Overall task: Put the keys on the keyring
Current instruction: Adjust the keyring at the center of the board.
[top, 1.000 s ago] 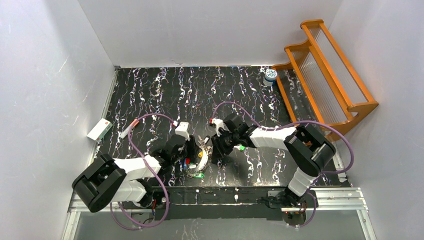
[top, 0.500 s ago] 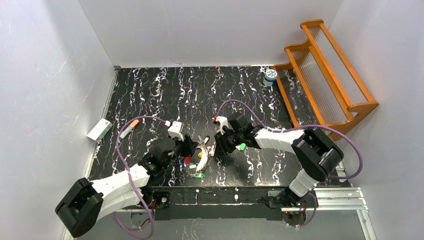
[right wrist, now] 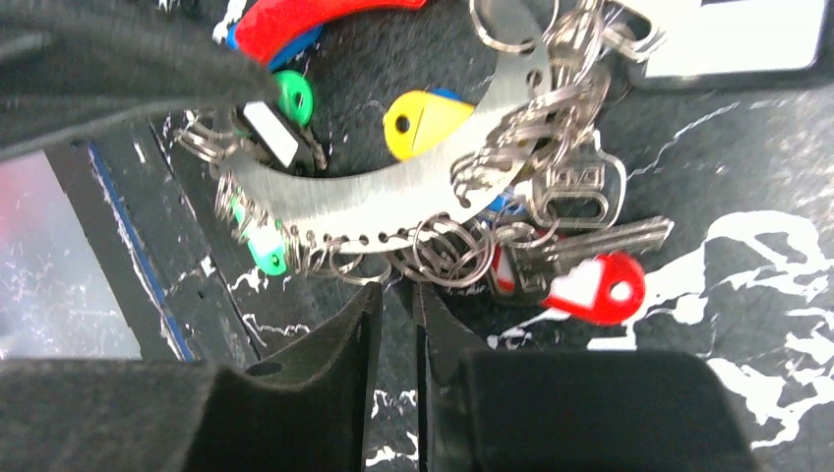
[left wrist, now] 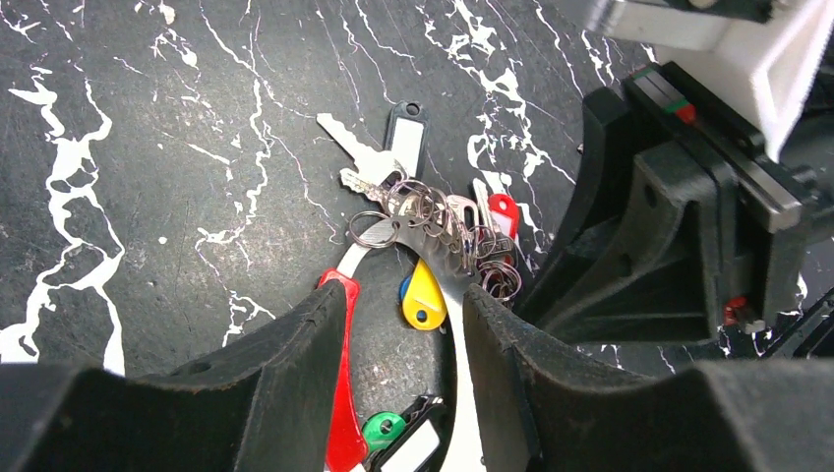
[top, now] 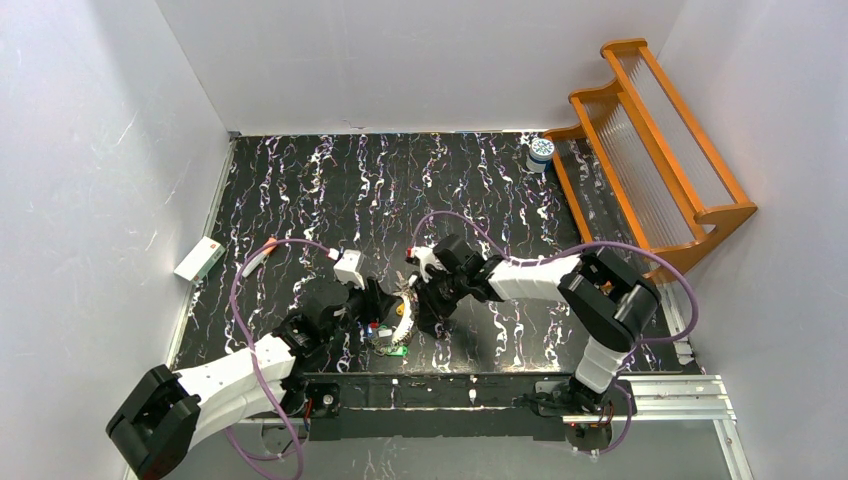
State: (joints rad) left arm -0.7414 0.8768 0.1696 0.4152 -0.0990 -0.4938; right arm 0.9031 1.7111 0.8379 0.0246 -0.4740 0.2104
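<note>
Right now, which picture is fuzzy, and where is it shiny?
Right wrist view: soft all over, the left end effector blurriest, the keyring glinting white. Left wrist view: keys sharp, little glare. Top view: evenly lit, but the keys look tiny.

From above the keys (top: 378, 328) are too small to tell apart; the right gripper (top: 416, 318) hides part of the keyring (top: 403, 320); at the right wrist the top edge cuts a white tag (right wrist: 733, 34); a blurred dark mass (right wrist: 108, 69), perhaps part of an arm, covers the keyring's end.
</note>
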